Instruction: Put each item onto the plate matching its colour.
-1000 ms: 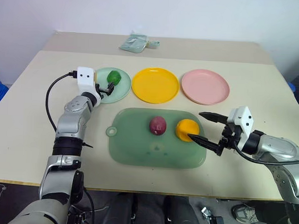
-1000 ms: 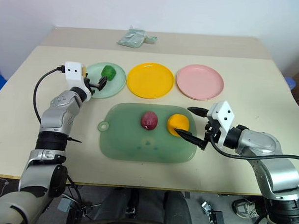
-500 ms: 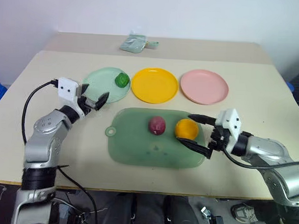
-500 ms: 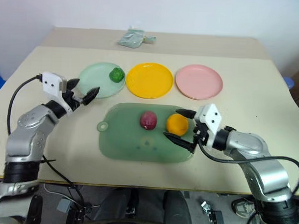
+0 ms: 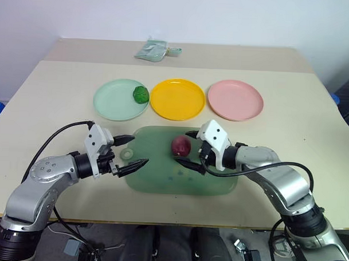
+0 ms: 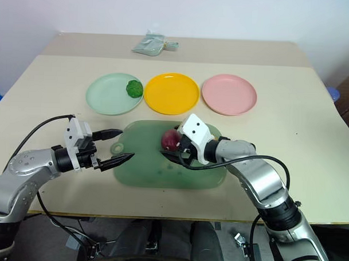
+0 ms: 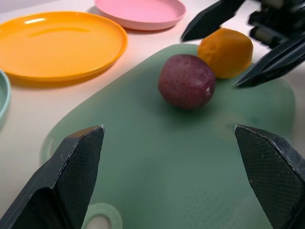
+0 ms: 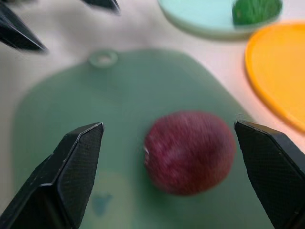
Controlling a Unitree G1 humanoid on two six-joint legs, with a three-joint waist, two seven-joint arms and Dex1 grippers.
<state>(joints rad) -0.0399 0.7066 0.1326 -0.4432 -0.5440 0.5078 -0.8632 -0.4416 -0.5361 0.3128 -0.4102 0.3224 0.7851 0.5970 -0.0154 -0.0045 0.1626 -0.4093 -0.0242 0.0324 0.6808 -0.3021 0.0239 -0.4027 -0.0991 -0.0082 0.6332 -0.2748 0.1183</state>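
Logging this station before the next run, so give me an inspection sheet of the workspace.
Surface: beige table, translucent green tray near its front.
Job's things: green ball on mint plate; red-purple fruit and orange fruit on tray; yellow plate and pink plate bare.
Clutter: crumpled pale green item at far edge.
Grippers: left gripper open, empty; right gripper open around red-purple fruit.
Cables: black cable on left arm.
Surroundings: white wall.

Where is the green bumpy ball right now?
In the head views, the green ball sits on the right edge of the mint plate, at the table's far left, beside the yellow plate.
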